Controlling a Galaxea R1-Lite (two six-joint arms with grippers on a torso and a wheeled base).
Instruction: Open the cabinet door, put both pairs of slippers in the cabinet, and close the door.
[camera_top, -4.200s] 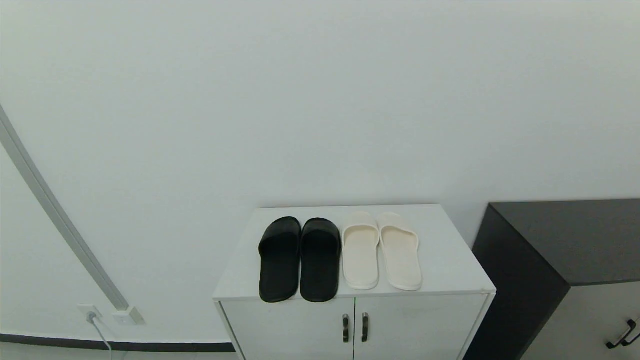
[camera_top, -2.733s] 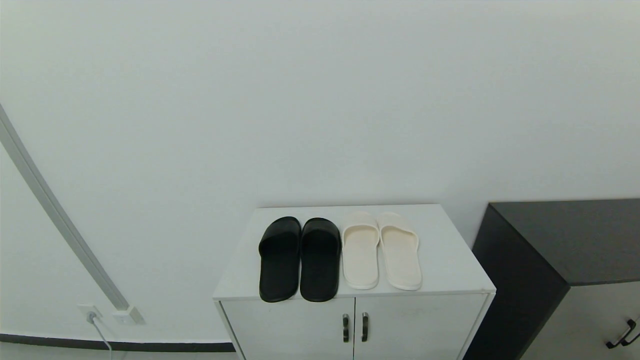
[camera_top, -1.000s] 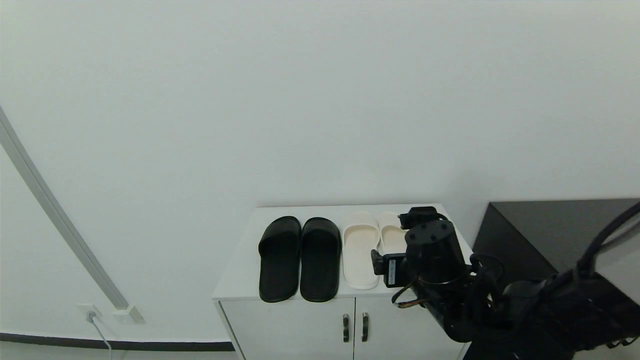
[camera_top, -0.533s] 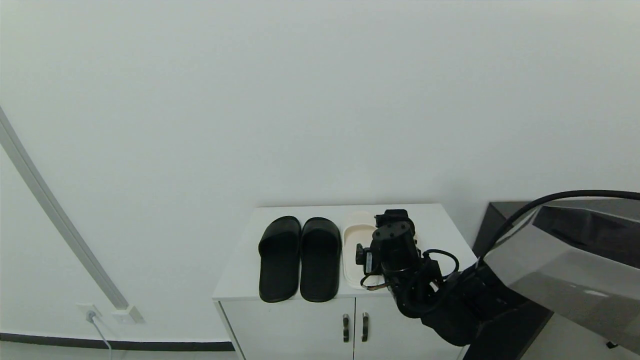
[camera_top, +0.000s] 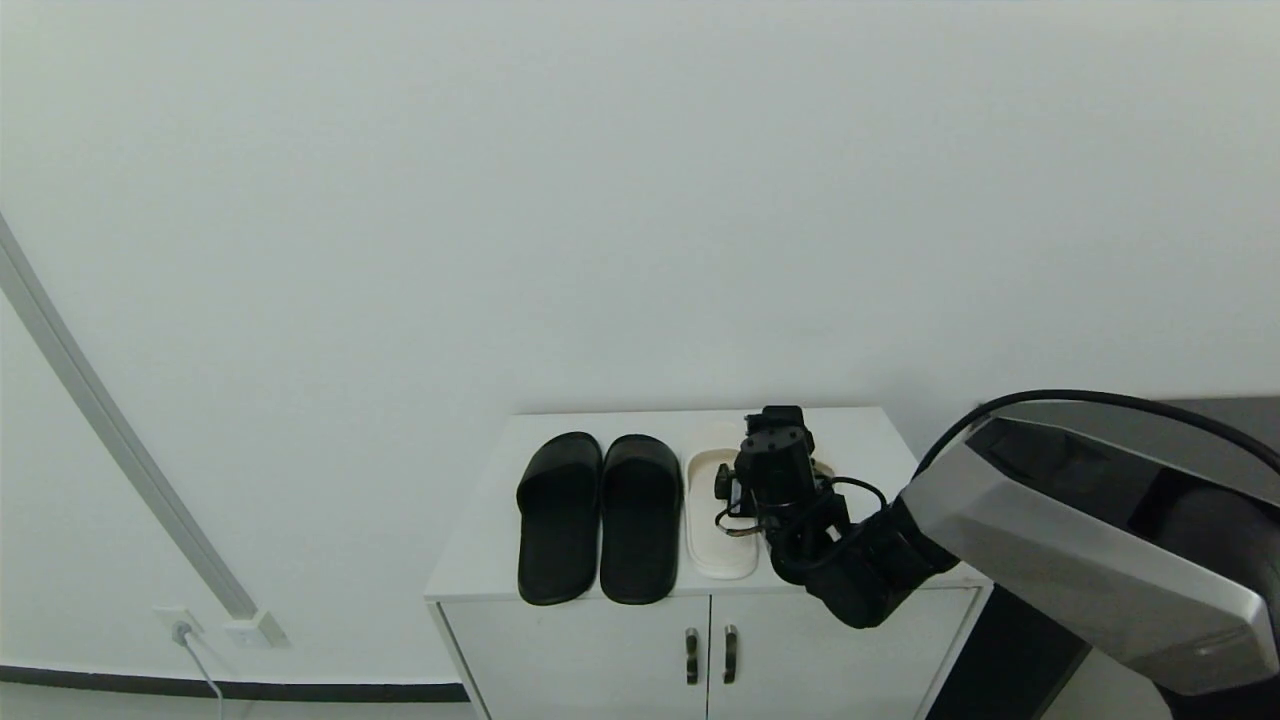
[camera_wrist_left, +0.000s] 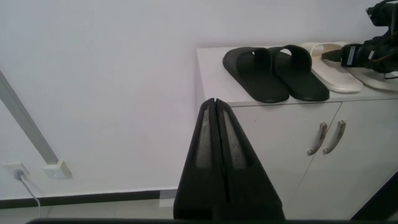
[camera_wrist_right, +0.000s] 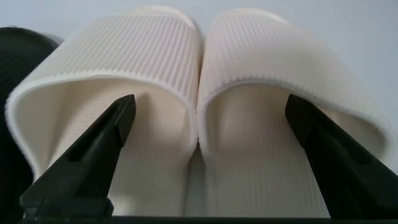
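Two pairs of slippers lie side by side on top of the white cabinet (camera_top: 480, 540). The black pair (camera_top: 598, 518) (camera_wrist_left: 273, 71) is on the left and the white pair (camera_top: 712, 520) (camera_wrist_right: 199, 118) on the right. Both cabinet doors are shut, with their handles (camera_top: 710, 655) (camera_wrist_left: 328, 138) meeting at the middle. My right gripper (camera_wrist_right: 209, 102) is open low over the white pair, one finger (camera_wrist_right: 87, 165) over each footbed, straddling the slippers' touching inner walls. That arm hides most of the right-hand white slipper in the head view. My left gripper (camera_wrist_left: 215, 107) is shut and empty, held higher than the white cabinet's top, off to its left.
A dark cabinet (camera_top: 1000, 650) stands close to the right of the white one, mostly behind my right arm. A wall socket with a plugged cable (camera_top: 182, 632) (camera_wrist_left: 17, 170) and a slanted wall conduit (camera_top: 110, 430) are to the left.
My right arm has come into view from the right and moved leftward and forward over the white slippers. The slippers and doors have not moved.
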